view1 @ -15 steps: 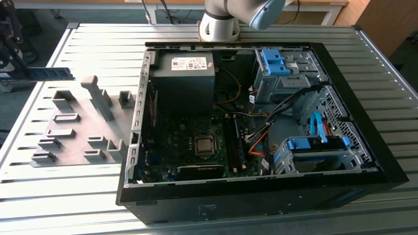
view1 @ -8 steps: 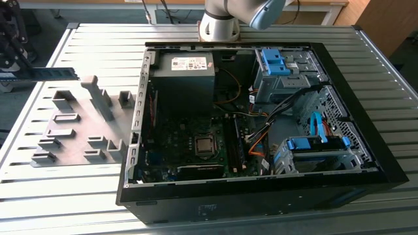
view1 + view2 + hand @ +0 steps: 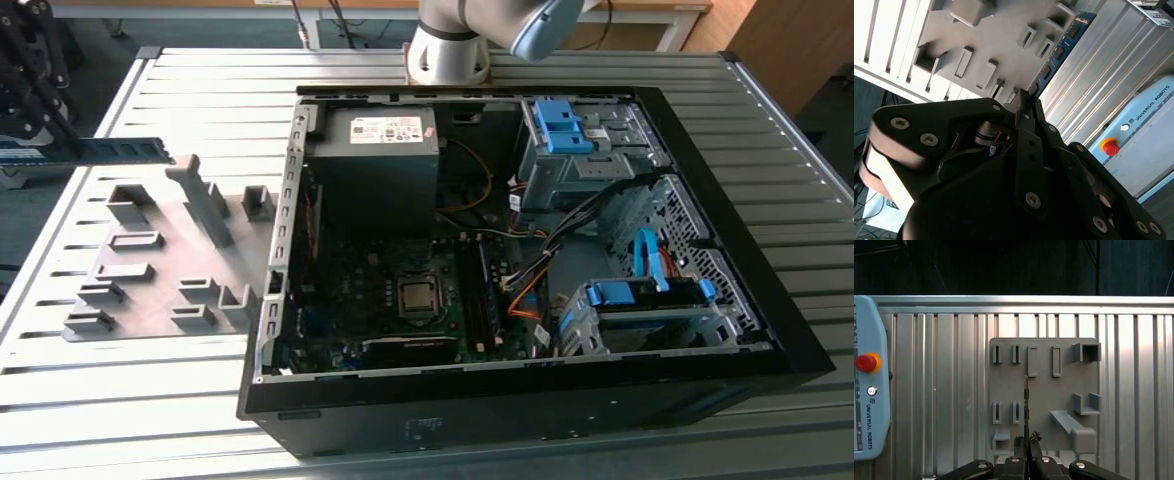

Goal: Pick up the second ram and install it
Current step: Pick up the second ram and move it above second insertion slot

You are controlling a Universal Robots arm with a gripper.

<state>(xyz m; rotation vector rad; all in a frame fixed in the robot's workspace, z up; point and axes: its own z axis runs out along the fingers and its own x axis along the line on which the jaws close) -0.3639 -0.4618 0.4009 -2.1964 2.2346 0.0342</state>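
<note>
An open computer case (image 3: 534, 425) lies on its side on the ribbed metal tabletop (image 3: 134, 400), showing its motherboard (image 3: 387, 300), a grey power supply (image 3: 380, 150) and two blue-tabbed drive cages (image 3: 647, 310), with the arm's base (image 3: 447, 55) standing just behind it. Beside the case, on the exterior view's left, a grey fixture plate (image 3: 160, 290) with raised blocks rests flat on the tabletop. At the far left edge the dark tool (image 3: 54, 150) clamps the second ram (image 3: 127, 152), which sticks out level toward the exterior view's right, its free end near the plate's tall block.
</note>
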